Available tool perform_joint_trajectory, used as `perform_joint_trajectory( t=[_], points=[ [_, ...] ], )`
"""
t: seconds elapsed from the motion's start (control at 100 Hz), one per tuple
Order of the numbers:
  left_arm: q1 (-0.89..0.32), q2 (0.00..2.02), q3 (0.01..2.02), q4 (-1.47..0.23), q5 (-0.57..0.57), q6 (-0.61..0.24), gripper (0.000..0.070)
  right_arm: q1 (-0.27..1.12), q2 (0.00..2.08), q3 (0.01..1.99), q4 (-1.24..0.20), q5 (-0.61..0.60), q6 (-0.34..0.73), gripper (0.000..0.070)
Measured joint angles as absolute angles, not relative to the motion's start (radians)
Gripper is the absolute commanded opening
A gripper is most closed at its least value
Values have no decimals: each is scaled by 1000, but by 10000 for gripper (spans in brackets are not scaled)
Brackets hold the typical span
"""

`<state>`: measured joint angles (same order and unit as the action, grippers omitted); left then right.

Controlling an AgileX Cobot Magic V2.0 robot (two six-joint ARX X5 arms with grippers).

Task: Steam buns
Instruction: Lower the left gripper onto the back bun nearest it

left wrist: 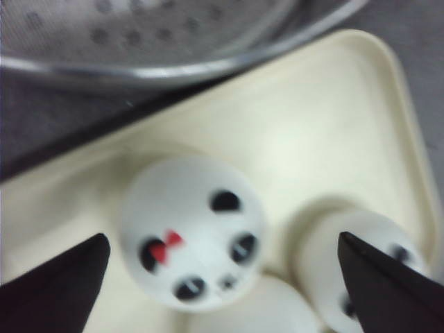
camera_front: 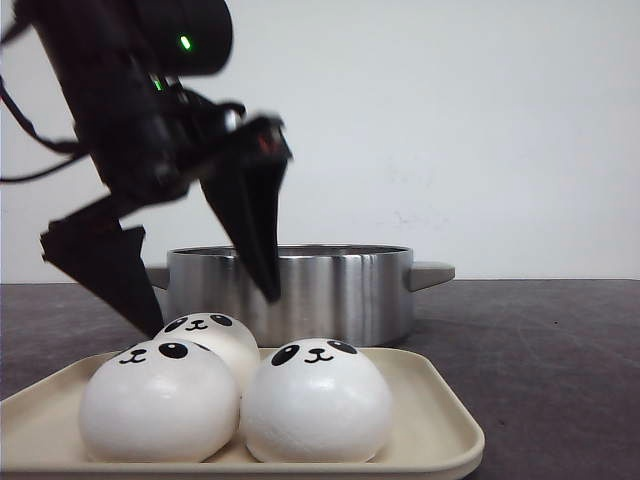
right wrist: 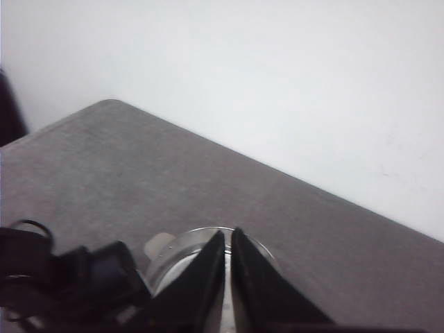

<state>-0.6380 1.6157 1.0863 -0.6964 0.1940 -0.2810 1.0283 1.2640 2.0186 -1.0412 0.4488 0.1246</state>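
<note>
Spread wide, my left gripper (camera_front: 205,305) hangs just above the back of the tray (camera_front: 440,420), one finger off to the left and the other slanting down in front of the pot (camera_front: 330,290). From the left wrist camera the two dark fingertips (left wrist: 62,284) stand either side of the rear bun (left wrist: 194,232), the one with a small red bow beside one ear, but neither pad touches it yet, so I hold nothing.

Going left to right across the tray: the front-left bun (camera_front: 160,400) sits nearest the camera, the rear bun sits behind and partly hidden by it, and the front-right bun (camera_front: 316,400) sits beside them, all three crowded together and seemingly touching. Only three buns show in these views. Behind the tray stands the steel pot, its side handle (camera_front: 432,272) pointing right; the left wrist view shows a perforated steamer plate (left wrist: 139,28) inside, and the part I can see carries no bun, though much of it lies out of view.

My right gripper (right wrist: 227,277) hovers high up, away from the pot, with its fingers pressed together, empty.

By my reckoning the job is barely begun: three buns wait on the tray, and the rear one looks to be my first pick.
</note>
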Motion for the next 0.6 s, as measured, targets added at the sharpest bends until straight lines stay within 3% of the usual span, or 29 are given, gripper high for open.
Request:
perform_joint_trajectory(
  t=[0.11, 0.29, 0.47, 0.52, 0.58, 0.6],
  points=[
    [-638, 1645, 1086, -682, 125, -292, 611, 1028, 1255, 2019, -1043, 470, 132, 6],
    [-639, 1678, 1087, -660, 100, -303, 390, 1027, 1254, 2019, -1046, 474, 136, 6],
    [-639, 1697, 1089, -660, 99, -310, 370, 1027, 1254, 2019, -1047, 475, 136, 6],
    [-639, 1699, 1090, -661, 99, -312, 266, 1027, 1254, 2019, -1047, 475, 136, 6],
    [-639, 1699, 1090, -661, 99, -315, 30, 1027, 1254, 2019, -1047, 475, 136, 6],
    [-639, 1699, 1090, -661, 99, -315, 0, 1027, 1254, 2019, -1047, 475, 136, 6]
  ],
)
